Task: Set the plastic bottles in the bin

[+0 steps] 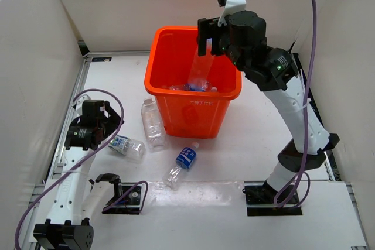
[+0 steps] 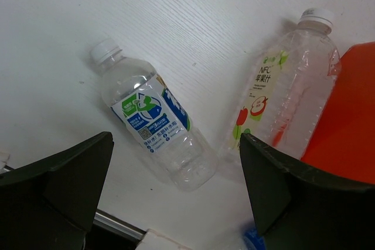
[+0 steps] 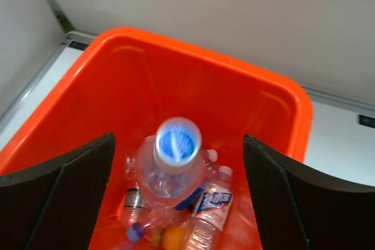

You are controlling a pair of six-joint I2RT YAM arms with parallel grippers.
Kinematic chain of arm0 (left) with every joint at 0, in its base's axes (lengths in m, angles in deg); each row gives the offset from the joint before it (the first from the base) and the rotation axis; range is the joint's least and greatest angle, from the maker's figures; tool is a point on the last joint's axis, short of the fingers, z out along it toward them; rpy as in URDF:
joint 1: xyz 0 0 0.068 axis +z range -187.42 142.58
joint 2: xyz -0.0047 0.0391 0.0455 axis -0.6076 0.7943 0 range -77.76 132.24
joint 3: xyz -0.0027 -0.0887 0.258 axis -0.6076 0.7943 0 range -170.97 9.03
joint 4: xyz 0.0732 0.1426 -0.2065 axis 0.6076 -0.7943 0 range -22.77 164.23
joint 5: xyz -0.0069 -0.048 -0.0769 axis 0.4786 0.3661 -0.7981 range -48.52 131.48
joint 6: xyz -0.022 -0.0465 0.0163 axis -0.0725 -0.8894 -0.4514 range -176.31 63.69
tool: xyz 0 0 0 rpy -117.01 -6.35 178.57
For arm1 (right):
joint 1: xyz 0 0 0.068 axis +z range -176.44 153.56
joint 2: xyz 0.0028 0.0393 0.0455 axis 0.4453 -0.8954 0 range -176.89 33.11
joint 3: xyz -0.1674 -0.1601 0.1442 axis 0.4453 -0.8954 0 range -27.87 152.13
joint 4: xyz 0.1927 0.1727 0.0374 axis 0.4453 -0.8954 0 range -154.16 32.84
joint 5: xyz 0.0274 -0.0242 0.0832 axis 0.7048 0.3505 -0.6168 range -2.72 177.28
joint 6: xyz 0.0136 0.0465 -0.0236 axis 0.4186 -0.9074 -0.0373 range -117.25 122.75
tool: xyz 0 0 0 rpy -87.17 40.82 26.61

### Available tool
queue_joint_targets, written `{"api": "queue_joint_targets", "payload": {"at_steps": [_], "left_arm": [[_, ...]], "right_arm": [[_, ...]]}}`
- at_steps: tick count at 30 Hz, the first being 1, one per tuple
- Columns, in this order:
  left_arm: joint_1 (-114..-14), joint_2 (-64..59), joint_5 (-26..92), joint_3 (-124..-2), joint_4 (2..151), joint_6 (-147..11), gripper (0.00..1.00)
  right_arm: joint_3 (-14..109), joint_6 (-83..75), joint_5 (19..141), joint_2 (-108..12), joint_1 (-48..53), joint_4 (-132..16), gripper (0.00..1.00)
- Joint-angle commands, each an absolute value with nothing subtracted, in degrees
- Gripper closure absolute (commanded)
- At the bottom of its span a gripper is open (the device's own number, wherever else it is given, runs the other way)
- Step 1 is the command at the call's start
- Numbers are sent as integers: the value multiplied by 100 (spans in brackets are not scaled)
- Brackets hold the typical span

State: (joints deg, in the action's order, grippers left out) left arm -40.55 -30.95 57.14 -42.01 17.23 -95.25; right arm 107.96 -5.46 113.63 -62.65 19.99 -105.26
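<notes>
our right gripper is hanging open over the bin, a blurred bottle dropping inside, while our left gripper is hovering open above a labelled bottle that could roll away under an off-centre pinch.

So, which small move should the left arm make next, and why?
Probably lower the left fingers around the blue-labelled bottle: they hang open above it, and it lies flat on the table between them, not yet gripped.

White links; black joints; purple cables; left hand, right hand black.
</notes>
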Motion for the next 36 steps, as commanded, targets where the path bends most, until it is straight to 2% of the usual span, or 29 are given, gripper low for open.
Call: {"api": "queue_joint_targets", "payload": {"at_steps": [1,14,21,30,36], "left_arm": [[-4075,-3109,5800,-4159,1648,-9691,0],[-4067,-2784,5590,-3774,1797,-10333,0],[-3988,-2204,4966,-3579,2017,-10781,0],[-3373,-1870,4605,-3105,2167,-11588,0],[-3004,-1510,4254,-2788,2307,-11976,0]], "right_arm": [[10897,-77,12303,-6128,2172,-10172,10],[10880,-594,12939,-5874,1909,-10277,10],[10809,-1386,11946,-5785,1269,-10980,10],[10529,-2028,10444,-5592,162,-11174,10],[10212,-2301,9960,-5425,-349,-11183,10]]}}
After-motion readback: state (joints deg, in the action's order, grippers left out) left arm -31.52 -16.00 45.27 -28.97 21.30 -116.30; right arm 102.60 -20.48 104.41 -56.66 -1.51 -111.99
